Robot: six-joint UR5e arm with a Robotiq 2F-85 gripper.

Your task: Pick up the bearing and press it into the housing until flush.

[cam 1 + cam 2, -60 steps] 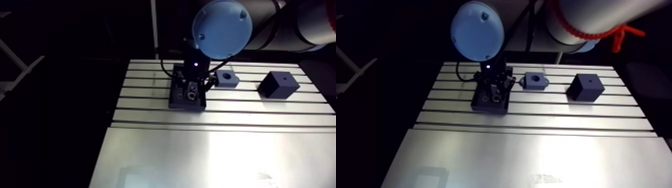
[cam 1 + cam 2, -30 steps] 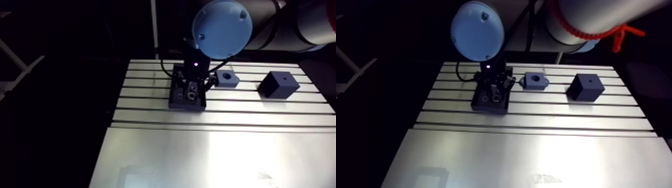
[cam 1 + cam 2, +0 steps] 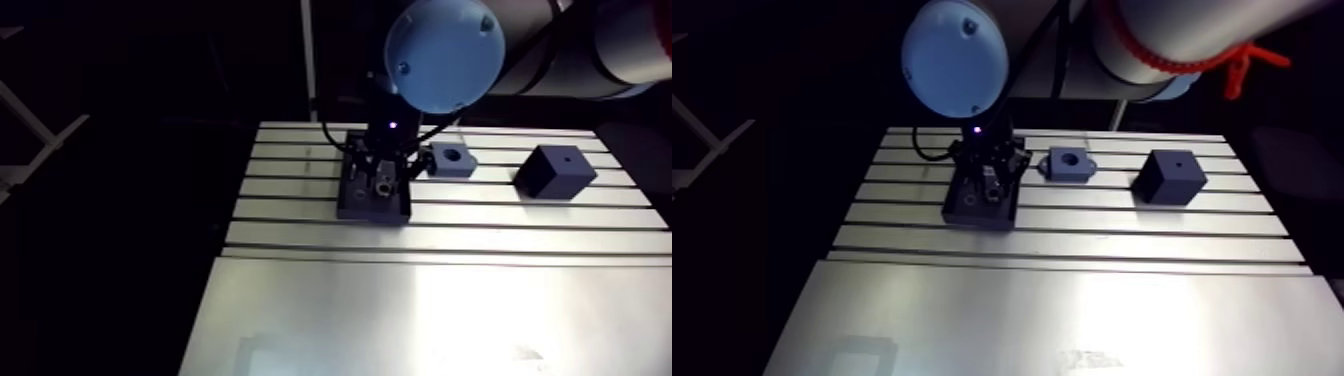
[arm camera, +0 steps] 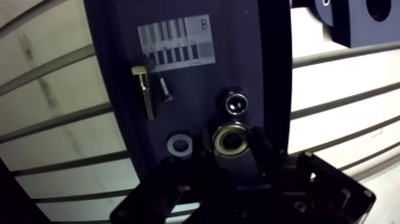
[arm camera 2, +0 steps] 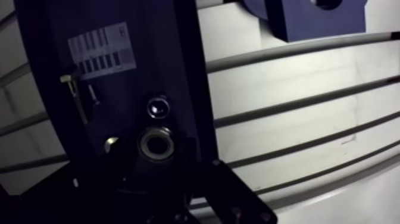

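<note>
The gripper [image 4: 232, 159] is down over the dark parts tray [image 4: 113, 101] on the desk [image 3: 420, 310]. It is closed on the bearing [image 4: 231, 140], with one finger tight against each side. The bearing looks to be still on the tray's floor at the near end, with its bore facing straight up, a nut [image 4: 236, 102] just beyond it and a washer [image 4: 178, 145] beside it. The housing [image 3: 448, 158], a blue block with a round bore facing up, sits just right of the tray and slightly farther back. I judge the next move to be a straight lift and a short carry rightward, keeping the bearing level.
</note>
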